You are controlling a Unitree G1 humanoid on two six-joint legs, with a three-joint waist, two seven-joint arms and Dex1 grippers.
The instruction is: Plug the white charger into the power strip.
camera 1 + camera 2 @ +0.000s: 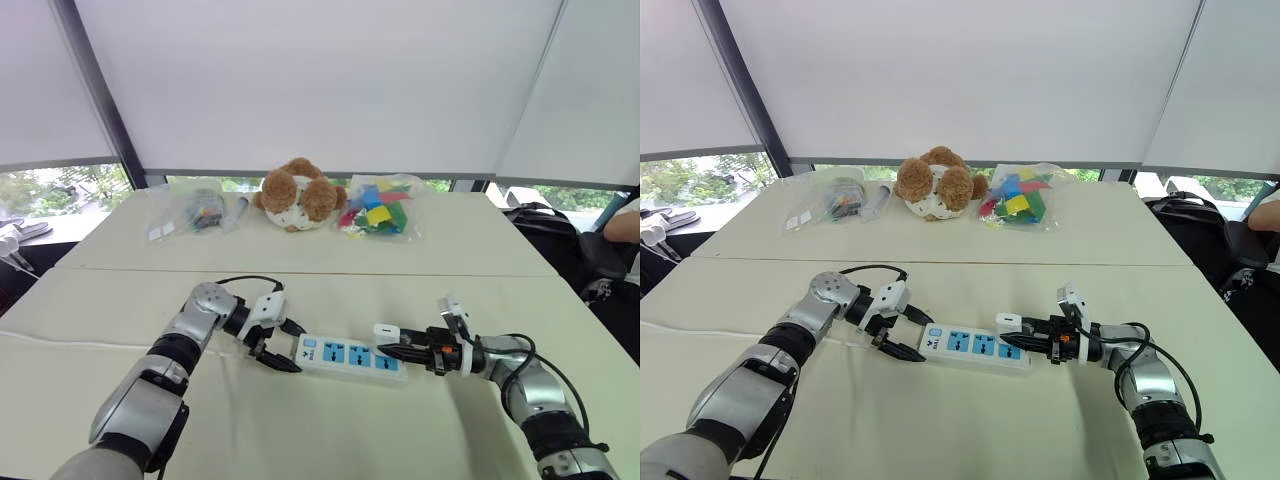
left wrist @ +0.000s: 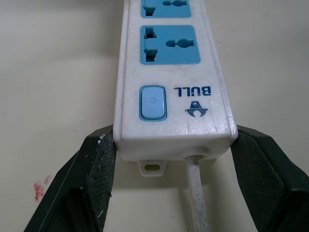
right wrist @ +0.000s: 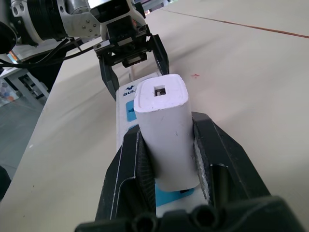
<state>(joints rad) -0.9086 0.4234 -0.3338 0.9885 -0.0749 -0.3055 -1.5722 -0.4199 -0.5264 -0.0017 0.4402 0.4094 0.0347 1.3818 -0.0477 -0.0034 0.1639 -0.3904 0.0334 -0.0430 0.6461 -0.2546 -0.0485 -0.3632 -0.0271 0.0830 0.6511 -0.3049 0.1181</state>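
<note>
**Charger at the end socket, strip braced at the other end**

Two-arm setup, each arm with a clear job. The left gripper (image 2: 172,140) was closed across the switch end of the power strip (image 1: 350,356). One black pad sat on each long side, just where the cord (image 2: 195,193) exits. My read is that this was a brace, so the strip wouldn't slide on the table (image 1: 300,430) when the plug got pushed.

The right gripper (image 1: 402,351) was clamped on the white charger (image 3: 166,130), with the body pinched between both pads. The charger's port end faced back up at the wrist camera and its plug end pointed down at a blue socket face. That grip looks chosen to keep the prongs square to the socket.

In the head view the strip lay centre-low in frame. The left gripper was at its left end, and the charger was at its right end, just inside the right gripper's fingertips.

The charger's base sat right at the socket, but the prongs were hidden. I couldn't tell whether it was seated or only lined up.

The main risk I'd flag is the charger tilting in the pads under push.
</note>
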